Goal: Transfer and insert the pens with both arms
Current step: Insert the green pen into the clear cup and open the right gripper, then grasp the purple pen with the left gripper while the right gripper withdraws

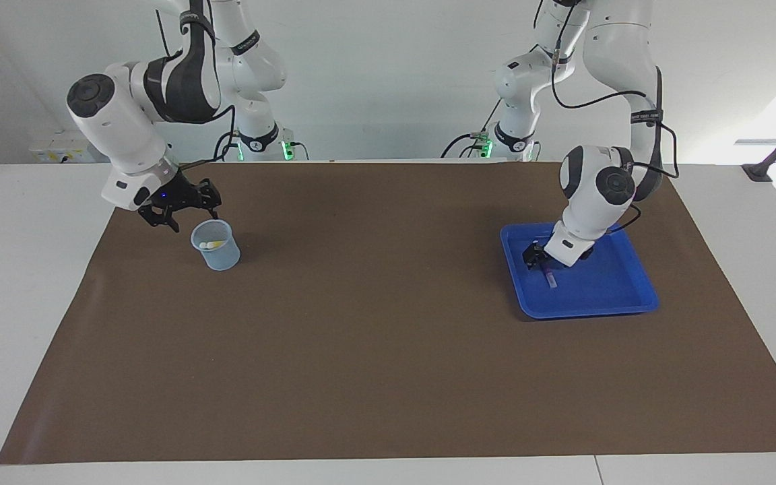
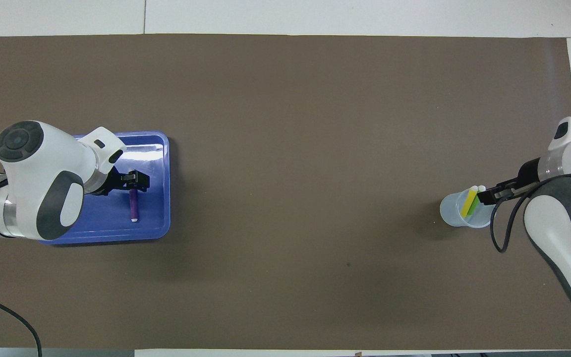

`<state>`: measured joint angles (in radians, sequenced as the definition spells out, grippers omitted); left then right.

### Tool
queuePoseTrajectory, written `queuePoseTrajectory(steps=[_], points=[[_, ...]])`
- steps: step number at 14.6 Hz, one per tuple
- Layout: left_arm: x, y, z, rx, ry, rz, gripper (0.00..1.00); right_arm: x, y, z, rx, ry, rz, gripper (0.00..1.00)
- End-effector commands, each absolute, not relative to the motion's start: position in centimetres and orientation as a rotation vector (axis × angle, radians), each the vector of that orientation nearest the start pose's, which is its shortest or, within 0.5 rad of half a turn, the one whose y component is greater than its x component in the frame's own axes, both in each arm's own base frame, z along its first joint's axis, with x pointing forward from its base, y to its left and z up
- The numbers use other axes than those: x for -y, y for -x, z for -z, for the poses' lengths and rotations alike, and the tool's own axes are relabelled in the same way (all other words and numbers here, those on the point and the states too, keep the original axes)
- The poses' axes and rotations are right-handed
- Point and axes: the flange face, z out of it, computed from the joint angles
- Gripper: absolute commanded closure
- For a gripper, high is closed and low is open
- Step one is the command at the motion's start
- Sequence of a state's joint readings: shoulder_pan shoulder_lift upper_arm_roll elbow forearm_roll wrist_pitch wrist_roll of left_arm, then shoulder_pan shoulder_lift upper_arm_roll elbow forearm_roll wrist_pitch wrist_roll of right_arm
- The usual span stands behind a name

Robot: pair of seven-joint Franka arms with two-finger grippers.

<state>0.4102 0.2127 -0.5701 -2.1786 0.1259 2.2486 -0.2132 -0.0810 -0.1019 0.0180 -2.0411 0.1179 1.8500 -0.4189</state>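
Facing cam sat high across brown mat (image 1: 388, 350), looked back at robots. Overhead cam hung above mat's middle, looked steeply down. Both stood well back, shared whole mat, half-turn apart.
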Motion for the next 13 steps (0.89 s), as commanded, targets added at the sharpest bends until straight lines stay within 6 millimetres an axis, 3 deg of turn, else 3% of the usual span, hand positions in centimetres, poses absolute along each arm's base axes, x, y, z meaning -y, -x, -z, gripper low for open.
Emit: queuePoseTrajectory(steps=[1, 3, 5, 7, 10, 13], points=[[8.6, -53.9, -29.5, -0.091, 3.135, -0.134, 0.1, 0.5, -51.7, -51.2, 0.348, 2.828, -0.035, 0.0], [8.8, -53.8, -29.4, -0.1, 3.133, -0.139, 0.23, -1.6, -52.0, -51.6, 0.171, 2.722, -0.022, 0.0], [8.8, -53.8, -29.5, -0.1, 3.132, -0.141, 0.44, -4.6, -52.1, -52.1, 0.001, 2.64, -0.047, 0.0], [8.7, -53.9, -29.6, -0.099, 3.131, -0.143, 0.64, -7.9, -51.6, -53.4, -0.086, 2.561, -0.07, 0.0], [8.7, -53.9, -29.6, -0.096, 3.13, -0.15, 0.98, -10.4, -51.6, -54.0, -0.142, 2.486, -0.071, 0.0], [8.4, -54.0, -29.8, -0.085, 3.129, -0.155, 1.0, -12.8, -51.8, -54.8, -0.268, 2.418, -0.059, 0.0]])
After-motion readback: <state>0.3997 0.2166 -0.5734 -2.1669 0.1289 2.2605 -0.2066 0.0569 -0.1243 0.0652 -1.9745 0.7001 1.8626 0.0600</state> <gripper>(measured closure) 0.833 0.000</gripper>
